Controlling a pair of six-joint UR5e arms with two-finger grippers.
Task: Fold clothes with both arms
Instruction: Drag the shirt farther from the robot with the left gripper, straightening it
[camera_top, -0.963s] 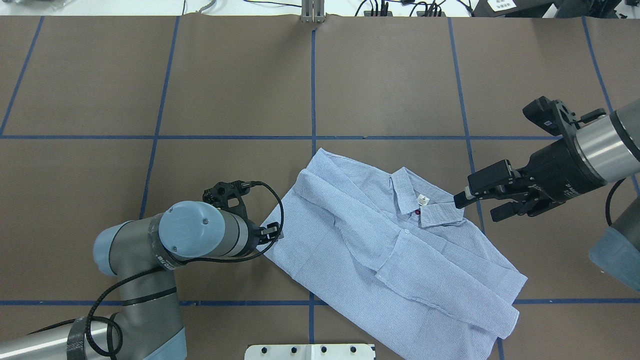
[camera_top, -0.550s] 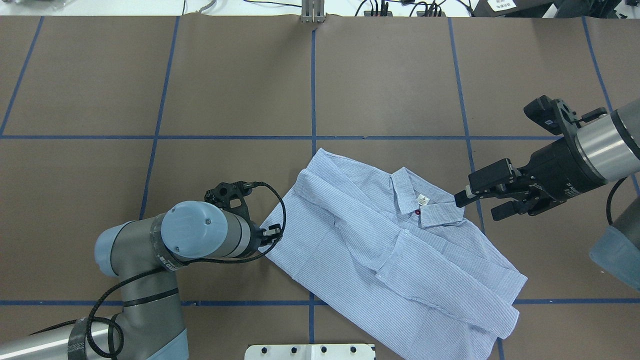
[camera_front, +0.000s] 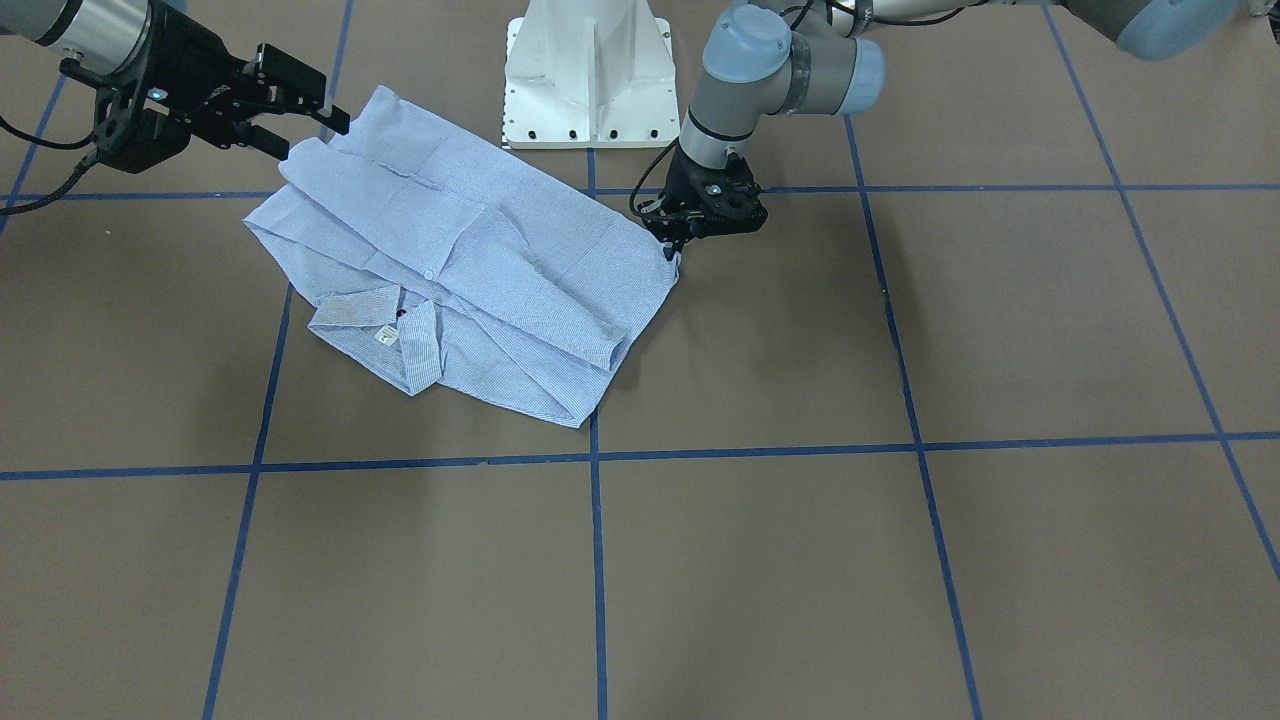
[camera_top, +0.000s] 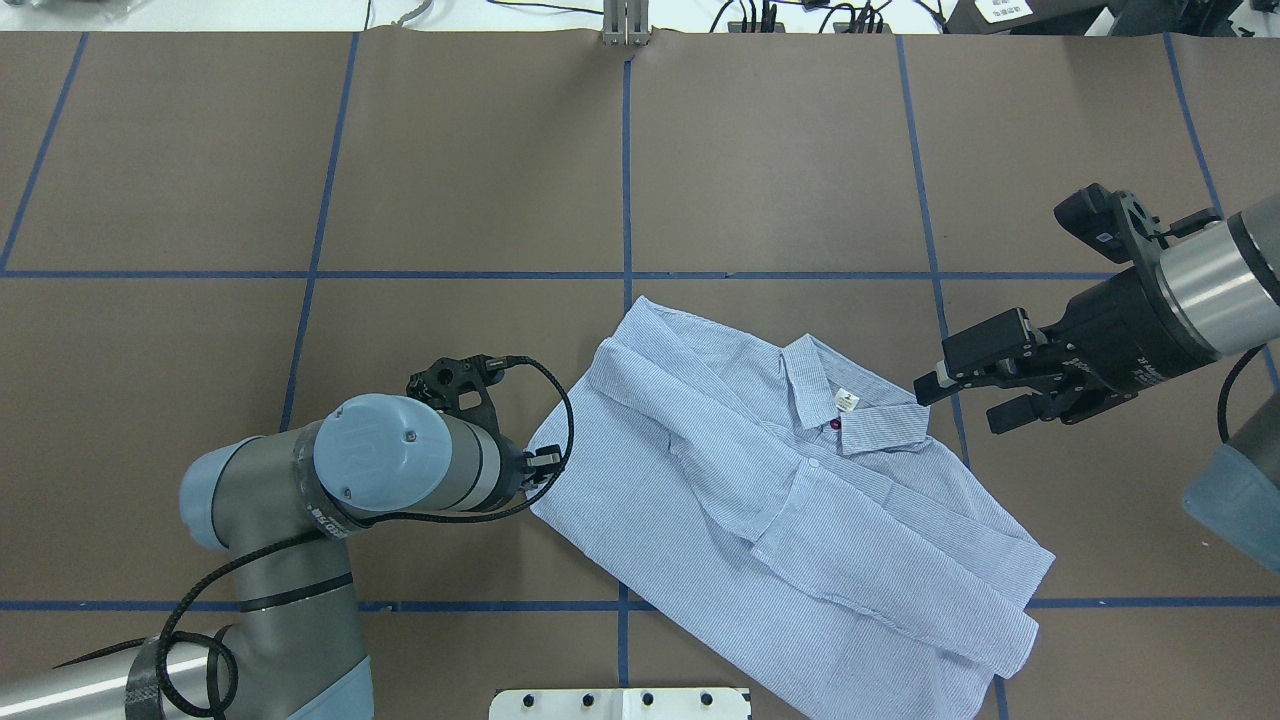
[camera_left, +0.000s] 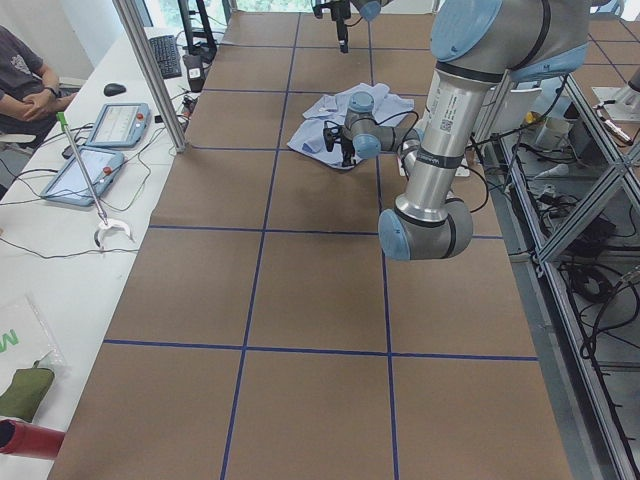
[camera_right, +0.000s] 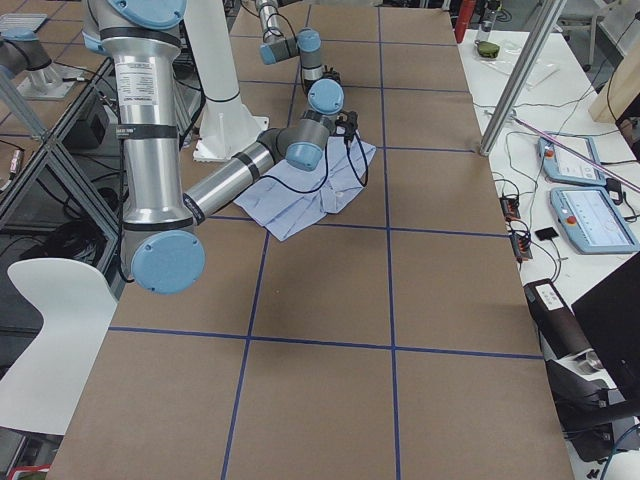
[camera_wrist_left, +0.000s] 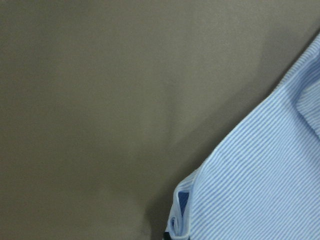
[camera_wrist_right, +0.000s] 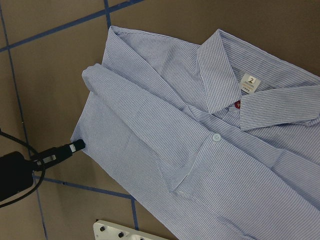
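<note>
The left black two-finger gripper (camera_top: 548, 463) is clamped on the light-blue striped button-up shirt (camera_top: 760, 500) at its left corner; the right black two-finger gripper (camera_top: 962, 402), jaws apart, should pinch the right shoulder; lift evenly.

Brown taped table (camera_top: 450, 150), white pedestal (camera_front: 590, 70)

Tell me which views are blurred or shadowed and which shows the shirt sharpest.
Left wrist view: soft and out of focus, stripes of the shirt smeared, dark shadow along its edge. Right wrist view: sharpest, the neck label crisp. Front-facing view: even light, faint shadow on the table beside the left arm. Side views: shirt too small for detail.
</note>
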